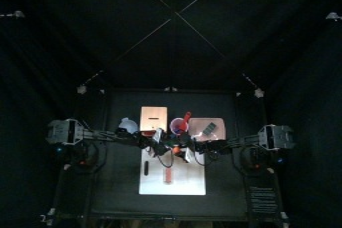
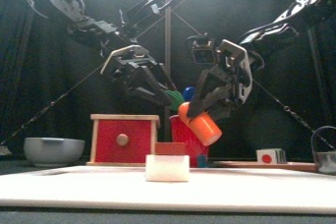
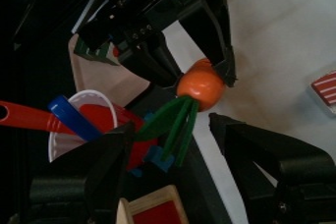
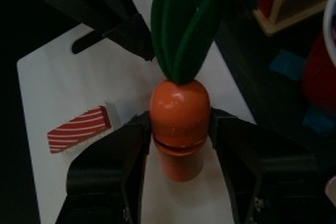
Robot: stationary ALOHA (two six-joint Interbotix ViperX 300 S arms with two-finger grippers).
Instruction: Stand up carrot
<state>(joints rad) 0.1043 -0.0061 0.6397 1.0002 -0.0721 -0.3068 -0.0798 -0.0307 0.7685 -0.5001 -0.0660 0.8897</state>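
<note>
A: Eyes on the carrot (image 4: 179, 120) — it's up in the air, orange body pinched between the right gripper's (image 2: 210, 110) jaws, green leaves (image 4: 182, 22) pointing away from the wrist.

B: And from the front it hangs tilted, well above the white sheet (image 2: 171, 189), just in front of the red cup (image 2: 188, 140).

A: Left gripper (image 2: 147, 83)?

B: Spread wide, holding nothing, hovering just beside the leafy end. The left wrist view looks straight at the carrot in the other gripper's jaws.

A: So the step looks like the left gripper closing on the leafy end. How to do it well?

B: My read: the left gripper should close on the leaves, then turn them straight up and lower the blunt end flat onto a bare part of the sheet, clear of the small white block (image 2: 167, 166) at the front.

A: And the right?

B: It should hold the carrot steady until the left has the leaves. Release slowly; a stubby base tips easily.

A: The red box (image 2: 125, 138) and grey bowl (image 2: 54, 149) sit off to one side on the counter, out of the way.
</note>
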